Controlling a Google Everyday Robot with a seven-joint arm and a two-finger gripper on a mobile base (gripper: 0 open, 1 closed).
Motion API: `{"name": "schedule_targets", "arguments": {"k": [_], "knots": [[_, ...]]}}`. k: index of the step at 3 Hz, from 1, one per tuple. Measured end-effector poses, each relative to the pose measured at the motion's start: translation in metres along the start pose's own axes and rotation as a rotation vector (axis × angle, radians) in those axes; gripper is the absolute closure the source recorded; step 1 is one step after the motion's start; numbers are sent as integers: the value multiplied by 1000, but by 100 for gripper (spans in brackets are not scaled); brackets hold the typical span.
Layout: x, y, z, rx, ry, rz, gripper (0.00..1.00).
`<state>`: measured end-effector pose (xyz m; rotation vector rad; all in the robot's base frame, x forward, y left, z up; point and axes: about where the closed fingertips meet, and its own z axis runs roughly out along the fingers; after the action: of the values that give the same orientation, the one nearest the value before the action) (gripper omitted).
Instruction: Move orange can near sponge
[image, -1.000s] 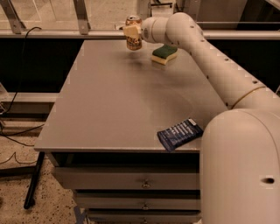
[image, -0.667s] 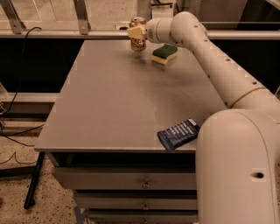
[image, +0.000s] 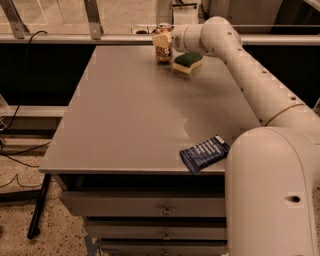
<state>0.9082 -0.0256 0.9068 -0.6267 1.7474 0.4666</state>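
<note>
A grey desk (image: 125, 120) seen from the front, with a white robot arm (image: 250, 75) reaching across it from the right to the far edge. At the arm's end, the tool (image: 162, 41) is opening around the upper part of the orange can (image: 163, 54), with a pale finger lying across the can's front. The can is small, upright and orange-brown with pale markings on its side. Its base touches the desk. Just to the right of the can lies the sponge (image: 188, 61), dark green on top and yellow beneath. A flat dark blue packet (image: 204, 153) rests at the desk's near right edge, well apart from both.
</note>
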Motion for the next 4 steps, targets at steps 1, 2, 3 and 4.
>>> {"name": "schedule_targets", "arguments": {"k": [1,2,3,4], "knots": [[3,-2,-2,-7,-3,-2,12],[6,-1,-4,-16,-7,-2,0],[7,1,-10,-47,-41,-4,0],[10,-4,-42,-67,-115,1,0]]}}
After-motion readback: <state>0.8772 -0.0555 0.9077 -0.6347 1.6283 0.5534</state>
